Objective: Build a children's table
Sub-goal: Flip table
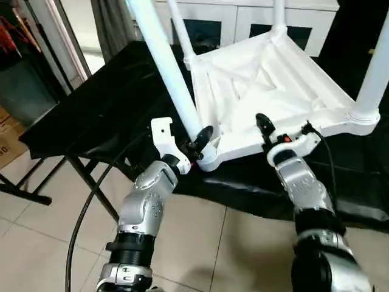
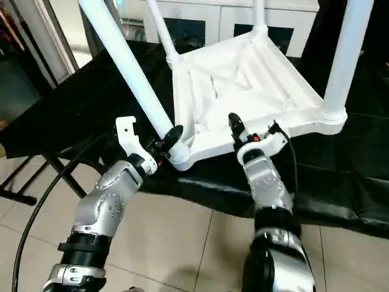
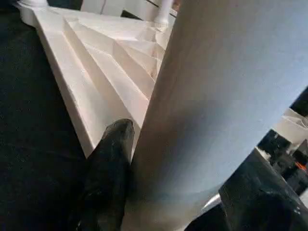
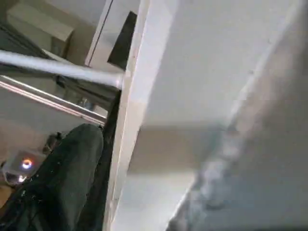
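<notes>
Lying upside down on the big black table (image 1: pixel 115 115), the children's table (image 1: pixel 261 91) has its ribbed underside facing up. It sits at the near edge of the black table, with one corner poking out toward the robot. Behind it stands a white cabinet (image 1: pixel 243 21) with dark glass doors.

All four legs show. Three legs stand up in the far left, far right and near right corners. The fourth leg (image 1: pixel 164 61) is at the near corner, and it stands straight up like the others.

The left gripper (image 1: pixel 199 145) pinches the bottom of that leg, right by the corner socket (image 1: pixel 208 159). In the left wrist view one black finger (image 3: pixel 108 173) presses on each side of the leg.

The right gripper (image 1: pixel 267 131) is spread wide open at the near rim of the white top. One finger (image 1: pixel 263 125) sticks up above the rim. It does not look like it is squeezing anything.

I think the job now is to get that last leg tight. A few things could go wrong. If the leg gets pushed in at a slant, it could jam crooked or pop out. If the right gripper does not hold the top down, the whole white table could slide or tip off the edge onto the floor.
</notes>
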Available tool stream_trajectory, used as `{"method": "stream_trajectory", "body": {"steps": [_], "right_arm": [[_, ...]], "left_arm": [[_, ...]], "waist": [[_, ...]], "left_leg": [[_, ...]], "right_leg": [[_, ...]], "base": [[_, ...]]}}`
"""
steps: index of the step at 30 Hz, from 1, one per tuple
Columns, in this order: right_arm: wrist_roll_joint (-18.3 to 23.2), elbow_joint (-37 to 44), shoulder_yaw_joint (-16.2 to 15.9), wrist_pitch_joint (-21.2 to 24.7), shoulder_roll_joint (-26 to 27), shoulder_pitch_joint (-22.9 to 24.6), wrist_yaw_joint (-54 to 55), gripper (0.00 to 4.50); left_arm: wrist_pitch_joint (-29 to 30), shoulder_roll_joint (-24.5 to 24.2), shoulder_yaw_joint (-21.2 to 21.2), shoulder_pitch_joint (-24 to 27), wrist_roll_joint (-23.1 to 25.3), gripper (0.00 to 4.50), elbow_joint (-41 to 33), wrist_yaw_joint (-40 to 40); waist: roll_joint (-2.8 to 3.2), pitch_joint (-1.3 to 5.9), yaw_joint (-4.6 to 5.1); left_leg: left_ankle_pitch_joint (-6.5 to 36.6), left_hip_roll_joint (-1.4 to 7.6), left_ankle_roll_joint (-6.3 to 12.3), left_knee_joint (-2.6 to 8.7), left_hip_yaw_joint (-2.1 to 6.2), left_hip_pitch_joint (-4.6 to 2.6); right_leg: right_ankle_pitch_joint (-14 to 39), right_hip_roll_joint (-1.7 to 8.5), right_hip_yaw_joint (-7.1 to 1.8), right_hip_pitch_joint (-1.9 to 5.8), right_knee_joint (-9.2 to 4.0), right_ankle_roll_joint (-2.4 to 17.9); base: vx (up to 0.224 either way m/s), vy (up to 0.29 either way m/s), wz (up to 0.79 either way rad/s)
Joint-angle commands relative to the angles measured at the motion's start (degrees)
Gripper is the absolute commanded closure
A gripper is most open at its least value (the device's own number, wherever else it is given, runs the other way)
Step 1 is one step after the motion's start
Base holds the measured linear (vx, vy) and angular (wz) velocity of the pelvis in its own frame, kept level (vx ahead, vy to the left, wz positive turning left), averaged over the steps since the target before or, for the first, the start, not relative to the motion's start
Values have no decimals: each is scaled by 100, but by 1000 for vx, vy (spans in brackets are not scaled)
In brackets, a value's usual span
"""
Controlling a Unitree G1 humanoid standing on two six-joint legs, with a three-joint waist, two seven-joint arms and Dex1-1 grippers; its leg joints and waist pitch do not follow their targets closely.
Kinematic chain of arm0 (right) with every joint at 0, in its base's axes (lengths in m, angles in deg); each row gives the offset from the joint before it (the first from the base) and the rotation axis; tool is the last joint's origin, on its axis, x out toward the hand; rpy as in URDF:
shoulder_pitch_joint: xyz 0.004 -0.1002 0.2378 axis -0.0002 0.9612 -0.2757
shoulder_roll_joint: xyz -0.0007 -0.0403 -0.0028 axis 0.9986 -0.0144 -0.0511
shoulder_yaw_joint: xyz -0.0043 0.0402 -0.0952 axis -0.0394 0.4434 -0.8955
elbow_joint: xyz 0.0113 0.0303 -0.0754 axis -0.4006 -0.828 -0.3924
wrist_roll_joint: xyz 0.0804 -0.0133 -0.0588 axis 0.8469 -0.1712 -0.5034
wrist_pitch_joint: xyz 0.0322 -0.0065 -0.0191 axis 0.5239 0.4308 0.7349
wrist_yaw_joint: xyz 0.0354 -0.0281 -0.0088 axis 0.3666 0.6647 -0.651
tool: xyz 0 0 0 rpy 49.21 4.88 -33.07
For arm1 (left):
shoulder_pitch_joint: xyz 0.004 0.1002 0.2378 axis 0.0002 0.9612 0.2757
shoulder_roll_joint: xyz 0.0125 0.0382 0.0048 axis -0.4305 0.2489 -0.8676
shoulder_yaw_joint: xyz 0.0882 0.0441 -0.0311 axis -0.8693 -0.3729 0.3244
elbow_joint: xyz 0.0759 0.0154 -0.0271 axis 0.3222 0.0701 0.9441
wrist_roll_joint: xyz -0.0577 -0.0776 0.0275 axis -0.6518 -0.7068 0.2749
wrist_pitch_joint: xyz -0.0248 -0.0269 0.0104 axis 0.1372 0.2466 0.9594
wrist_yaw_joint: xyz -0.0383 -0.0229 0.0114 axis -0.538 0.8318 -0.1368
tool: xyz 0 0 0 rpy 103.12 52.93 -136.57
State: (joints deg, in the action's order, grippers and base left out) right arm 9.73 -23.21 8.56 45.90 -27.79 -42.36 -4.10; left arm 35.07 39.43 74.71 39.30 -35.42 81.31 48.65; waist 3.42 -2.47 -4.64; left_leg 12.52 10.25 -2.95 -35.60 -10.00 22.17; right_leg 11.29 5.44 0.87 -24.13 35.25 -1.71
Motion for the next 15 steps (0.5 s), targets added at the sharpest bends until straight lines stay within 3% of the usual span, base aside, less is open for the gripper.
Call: {"method": "stream_trajectory", "body": {"steps": [1, 3, 6, 10, 15], "right_arm": [[124, -155, 117, -123, -48, -142, 74, 18], [155, -308, 193, -210, -71, -208, 81, 28], [167, -555, 264, -315, -122, -281, 12, 50], [144, -700, 332, -393, -145, -344, -59, 82], [79, -882, 332, -529, -180, -422, -117, 135]], "left_arm": [[194, 250, 136, 87, -622, 221, -4, -98], [205, 248, 157, 93, -609, 221, -23, -99], [234, 244, 195, 96, -591, 221, -46, -95], [256, 245, 217, 84, -591, 221, -37, -102], [283, 234, 241, 55, -586, 221, -4, -109]], "waist": [[-221, 416, -13], [-247, 419, -18], [-226, 419, -15], [-254, 419, -25], [-228, 407, 0]], "left_leg": [[-467, 153, 1076, 320, -22, -46], [-441, 155, 1069, 320, -23, -46], [-422, 156, 1050, 316, -24, -50], [-472, 149, 1097, 304, -25, -41], [-309, 152, 1046, 309, -22, -35]], "right_leg": [[-177, 170, -55, 328, -252, 1670], [-173, 179, -56, 335, -245, 1677], [-165, 173, -52, 326, -245, 1694], [-283, 168, -54, 336, -233, 1712], [-80, 170, -49, 328, -247, 1741]], "base": [[0, 0, 0], [0, 0, 0], [0, 0, 0], [0, 0, 0], [0, 0, 0]]}}
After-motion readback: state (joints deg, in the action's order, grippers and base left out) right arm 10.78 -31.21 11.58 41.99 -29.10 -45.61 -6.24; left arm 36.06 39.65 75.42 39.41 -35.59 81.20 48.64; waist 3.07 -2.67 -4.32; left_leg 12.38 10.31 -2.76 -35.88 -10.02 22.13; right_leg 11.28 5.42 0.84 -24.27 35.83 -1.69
